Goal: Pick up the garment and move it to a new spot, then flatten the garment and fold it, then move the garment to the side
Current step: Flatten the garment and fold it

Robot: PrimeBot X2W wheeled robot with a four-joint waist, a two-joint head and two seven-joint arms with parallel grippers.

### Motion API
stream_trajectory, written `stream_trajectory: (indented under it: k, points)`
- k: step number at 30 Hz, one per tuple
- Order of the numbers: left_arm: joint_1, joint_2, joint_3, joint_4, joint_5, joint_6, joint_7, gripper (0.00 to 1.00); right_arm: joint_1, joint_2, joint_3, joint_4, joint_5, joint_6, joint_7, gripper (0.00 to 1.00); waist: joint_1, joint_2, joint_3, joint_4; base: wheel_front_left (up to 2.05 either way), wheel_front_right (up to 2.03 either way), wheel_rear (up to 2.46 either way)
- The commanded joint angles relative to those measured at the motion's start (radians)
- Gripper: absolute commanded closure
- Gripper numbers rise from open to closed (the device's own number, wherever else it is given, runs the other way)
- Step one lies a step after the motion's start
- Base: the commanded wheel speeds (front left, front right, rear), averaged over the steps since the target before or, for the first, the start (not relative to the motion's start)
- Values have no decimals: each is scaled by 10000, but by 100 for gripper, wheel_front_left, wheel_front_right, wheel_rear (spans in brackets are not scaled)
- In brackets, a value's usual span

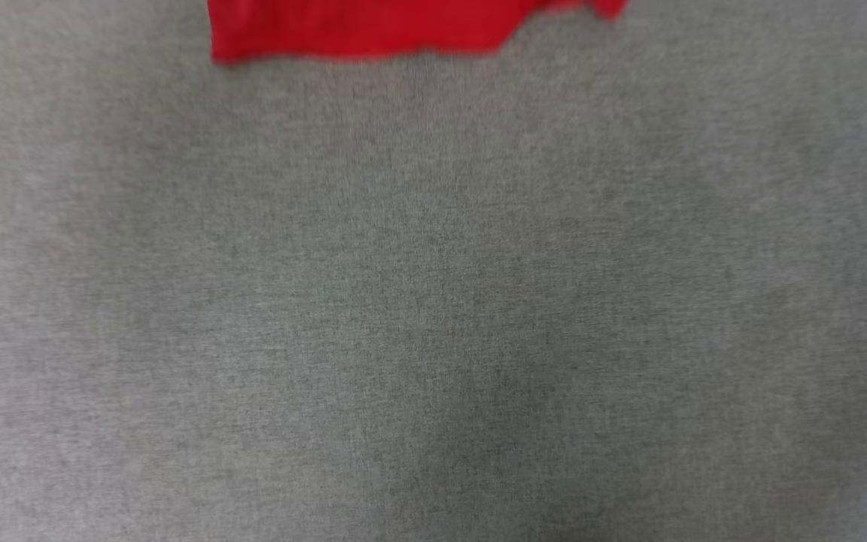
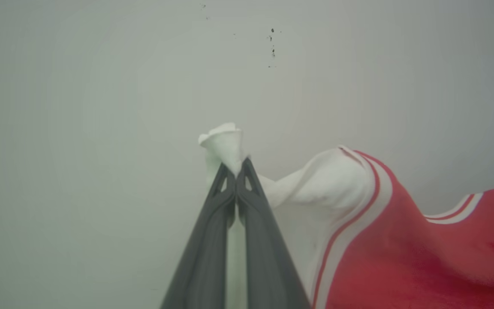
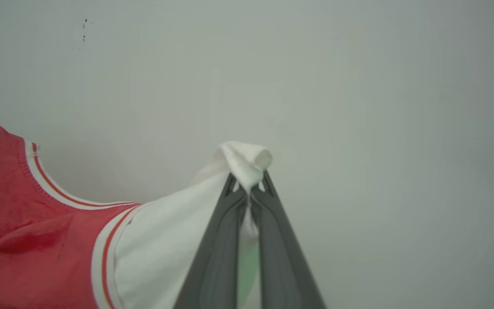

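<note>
The garment is held up by both white sleeves. In the left wrist view my left gripper [image 2: 236, 168] is shut on a bunched white sleeve tip, and the red garment [image 2: 401, 249] with its striped trim hangs off to the right. In the right wrist view my right gripper [image 3: 250, 183] is shut on the other white sleeve, with the garment's [image 3: 28, 240] red body stretching away to the left. In the head view the garment's [image 1: 358, 30] red lower hem hangs across the top edge, above the grey cloth surface [image 1: 433, 316]. The lettering is hidden.
A plain pale wall [image 2: 101, 107] with a few small dark specks [image 2: 272, 47] stands behind the held garment in both wrist views. The grey cloth surface spreads across the whole head view below the hem.
</note>
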Motion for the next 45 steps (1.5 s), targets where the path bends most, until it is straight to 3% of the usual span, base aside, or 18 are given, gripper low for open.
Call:
stream_trajectory:
  k: [1, 10, 22, 29, 34, 39, 45]
  points:
    - [-280, 29, 47, 114, 52, -41, -216, 100, -418, -60, 98, 103, -7, -6, -159, 100, -2, 0, 425, 17, 0, 0, 0]
    - [-403, -163, 214, 712, -218, 63, -814, 100, -1584, 170, 1130, 992, 166, -6, -544, 100, -2, 0, 1161, 78, 0, 0, 0]
    - [1592, -574, 294, 1398, -853, -44, -1315, 100, -415, 650, 1960, 2782, 917, -5, -1117, 100, -2, 0, 1188, 201, 0, 0, 0]
    - [4023, -503, 440, 1772, -1273, -293, -2063, 100, 1921, 792, 2503, 3567, 1872, -6, -1624, 100, -2, 0, -38, 148, 0, 0, 0]
    - [6541, -511, 598, 1476, -1665, -341, -2513, 100, 4295, 738, 2910, 3429, 2578, -5, -1890, 100, -2, 0, -1251, 128, 0, 0, 0]
    - [9048, -448, 829, 630, -1966, -216, -2779, 100, 6677, 525, 3008, 2875, 3155, -5, -2089, 100, -2, 0, -2308, 167, 0, 0, 0]
    - [11759, -185, 1094, -966, -2257, 302, -2570, 100, 9259, 270, 2581, 1830, 3372, -6, -2043, 100, -2, 0, -3207, 212, 0, 0, 0]
